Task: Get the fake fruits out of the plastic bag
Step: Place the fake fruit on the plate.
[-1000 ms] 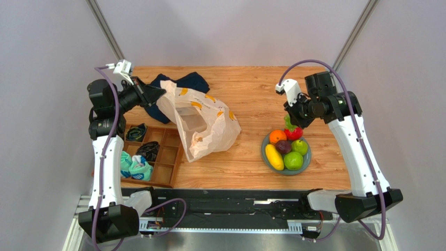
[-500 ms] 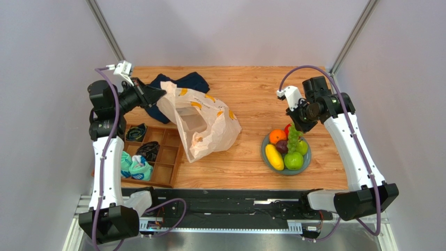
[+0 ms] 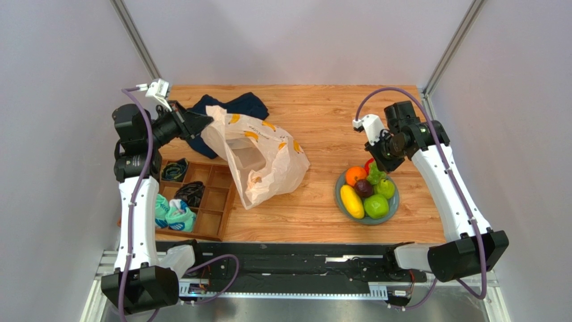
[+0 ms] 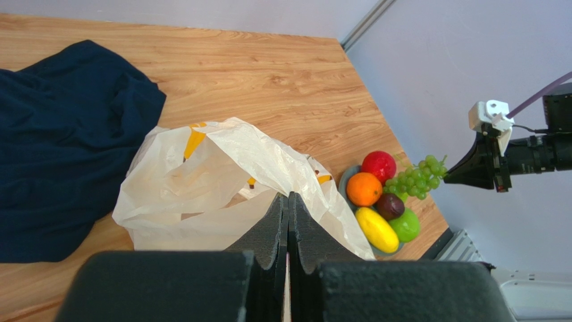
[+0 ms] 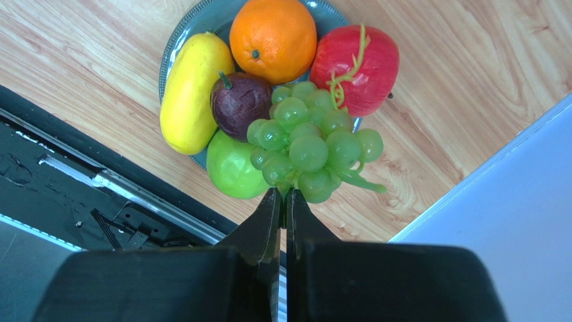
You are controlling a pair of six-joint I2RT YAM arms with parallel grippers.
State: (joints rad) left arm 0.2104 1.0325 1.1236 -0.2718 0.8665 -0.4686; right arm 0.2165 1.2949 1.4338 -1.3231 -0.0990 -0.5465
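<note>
My right gripper pinches the grapes above the full plate; released here, they may roll off the heaped fruit. My left gripper is clamped on the bag, whose thin film could slip.

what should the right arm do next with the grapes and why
Probably lower the right gripper a little and open it: it is shut on the grape bunch, held right over the plate where the other fake fruits already lie.
</note>
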